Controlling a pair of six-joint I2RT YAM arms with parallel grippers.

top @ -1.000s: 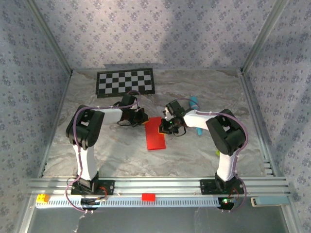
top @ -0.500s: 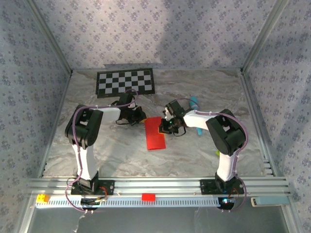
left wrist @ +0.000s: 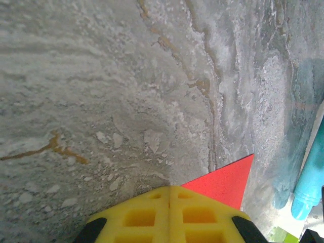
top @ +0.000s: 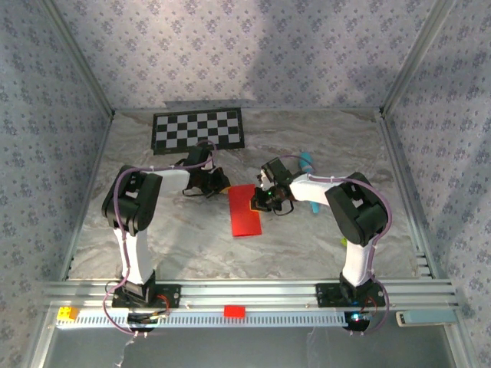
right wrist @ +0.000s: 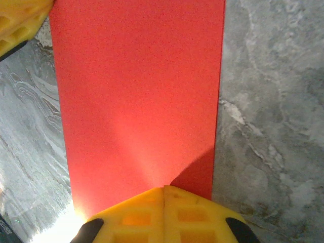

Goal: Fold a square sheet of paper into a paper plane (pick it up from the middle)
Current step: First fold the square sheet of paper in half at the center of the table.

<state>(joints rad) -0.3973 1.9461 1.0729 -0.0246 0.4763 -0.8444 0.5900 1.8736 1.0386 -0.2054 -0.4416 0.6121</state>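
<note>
Left tool [left wrist: 169,195] edged back; red paper [top: 244,211] lies flat, seemingly folded.

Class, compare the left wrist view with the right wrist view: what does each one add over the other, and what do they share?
Left wrist view's extra: the teal stick along the right edge, and the left gripper, shut, beside one pointed corner of the red paper.
Right wrist view's extra: the paper as a long strip with both side edges, the right gripper shut about midway along it, and a yellow fingertip of the left gripper at the paper's top left corner.
Shared: red paper on the grey marbled table, with closed yellow fingers at the bottom.
</note>
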